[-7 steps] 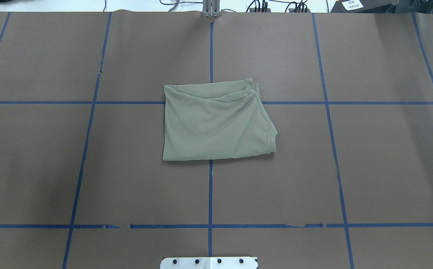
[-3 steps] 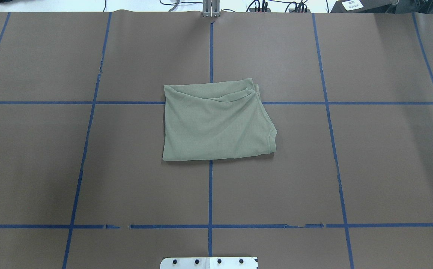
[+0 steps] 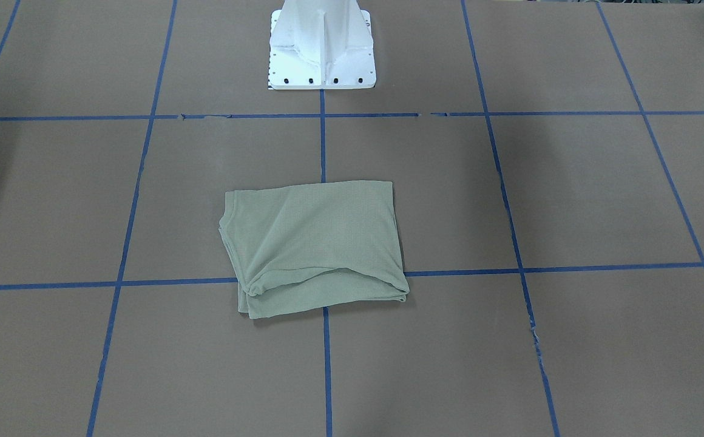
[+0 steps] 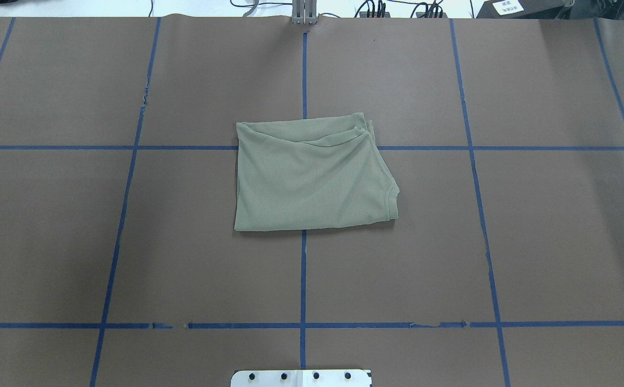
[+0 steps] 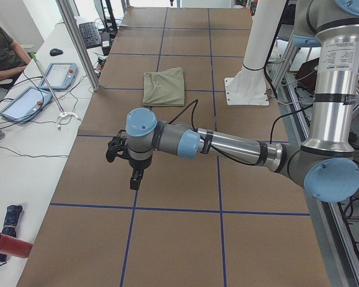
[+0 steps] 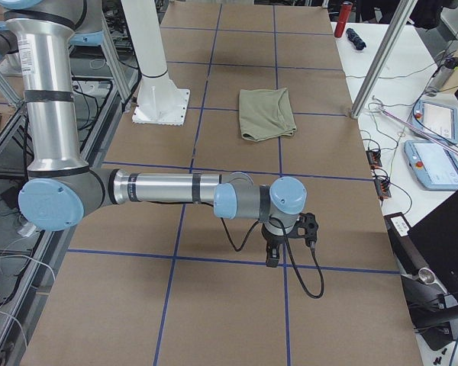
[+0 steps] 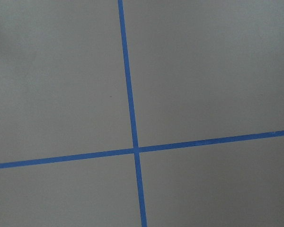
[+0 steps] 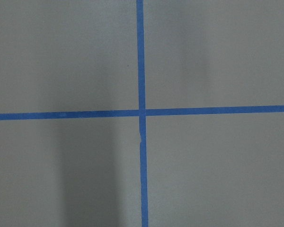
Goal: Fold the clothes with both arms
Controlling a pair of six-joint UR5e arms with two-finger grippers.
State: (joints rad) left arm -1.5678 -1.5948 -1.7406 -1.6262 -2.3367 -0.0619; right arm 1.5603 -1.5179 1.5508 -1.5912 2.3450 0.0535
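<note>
Lying unmoved since a second ago, the folded shirt (image 4: 312, 177) is sitting mid-table, at 12 o'clock from the pedestal (image 4: 301, 378), while the left gripper (image 5: 133, 178) and right gripper (image 6: 272, 255) are hanging far off at 9 and 3 o'clock, how wide either claw is standing I cannot tell, so folding is looking done.

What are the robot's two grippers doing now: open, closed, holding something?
Left arm's black gripper: open or closed cannot be told.
Right arm's black gripper: cannot be told either.
</note>
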